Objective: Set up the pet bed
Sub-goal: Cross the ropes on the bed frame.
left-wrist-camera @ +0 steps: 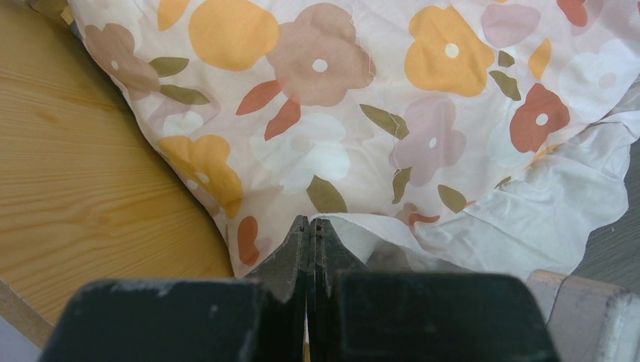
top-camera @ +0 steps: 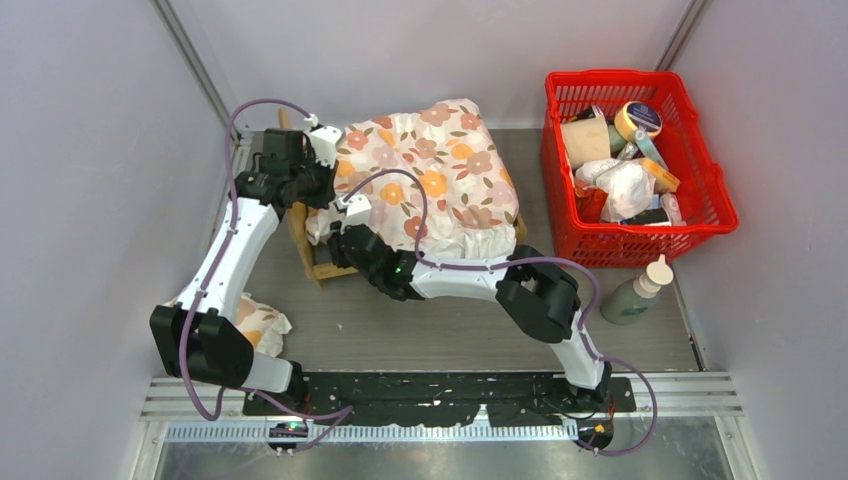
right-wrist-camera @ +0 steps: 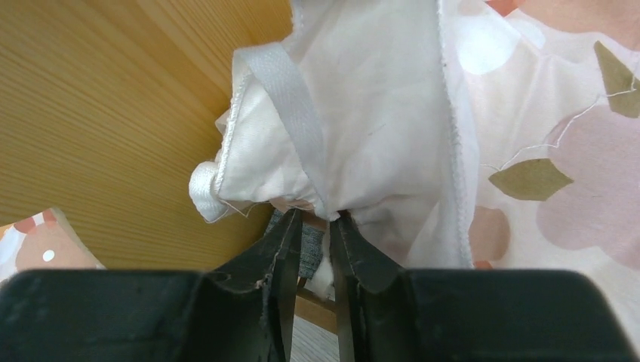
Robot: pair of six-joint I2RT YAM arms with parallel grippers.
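The pet bed [top-camera: 312, 255] is a light-wood frame in the middle of the table, mostly hidden under a white floral cushion [top-camera: 425, 175]. Its wood [left-wrist-camera: 75, 151] fills the left of the left wrist view. My left gripper [left-wrist-camera: 310, 222] is shut, and its tips pinch the cushion's edge [left-wrist-camera: 362, 121] at the bed's left end. My right gripper [right-wrist-camera: 315, 217] is closing on a bunched white corner of the cushion [right-wrist-camera: 332, 136] by the wooden panel [right-wrist-camera: 113, 113]. A strip of grey bed fabric [right-wrist-camera: 309, 253] shows between its fingers.
A red basket [top-camera: 640, 240] full of items stands at the back right. A green bottle with a white cap [top-camera: 635, 295] stands in front of it. A small floral pillow [top-camera: 258, 325] lies by the left arm. Grey walls close in both sides.
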